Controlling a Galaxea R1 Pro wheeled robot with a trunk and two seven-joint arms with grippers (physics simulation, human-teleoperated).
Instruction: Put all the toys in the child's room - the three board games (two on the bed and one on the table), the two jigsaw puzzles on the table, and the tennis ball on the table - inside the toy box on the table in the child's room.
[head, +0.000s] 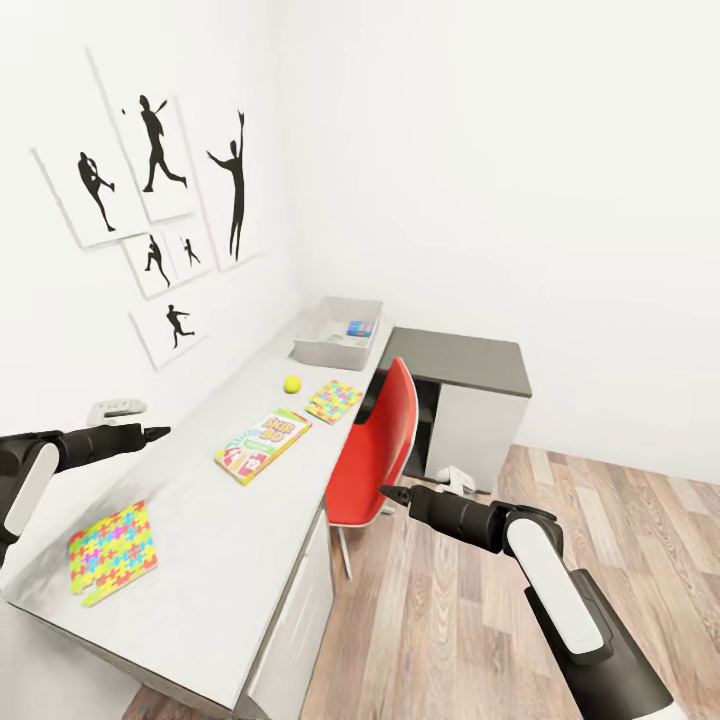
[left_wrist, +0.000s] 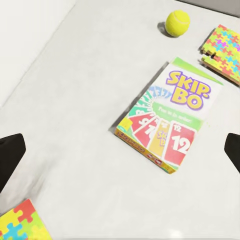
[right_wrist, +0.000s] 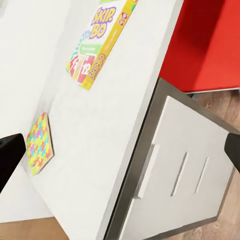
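Toys lie spread along the long grey table (head: 200, 560), and neither gripper touches any of them. Nearest, one jigsaw puzzle (head: 112, 552) lies flat by the table's near end, below and just ahead of the left gripper (head: 160, 432), which hangs over the tabletop beside the wall with its jaws spread wide and empty; in the left wrist view its dark fingertips (left_wrist: 10, 156) stand at both edges, well apart. The right gripper (head: 386, 492) hovers off the table's front edge, over the wooden floor (head: 440, 640) beside a red chair (head: 380, 450), jaws likewise open and holding nothing. Farther on, ahead of the left gripper, the SKIP-BO board game (head: 262, 444) lies flat mid-table. Beyond it sit the tennis ball (head: 292, 383) and, just to its right, the second jigsaw puzzle (head: 334, 400). At the far end stands the toy box (head: 320, 350), with a small blue box (head: 358, 328) inside it.
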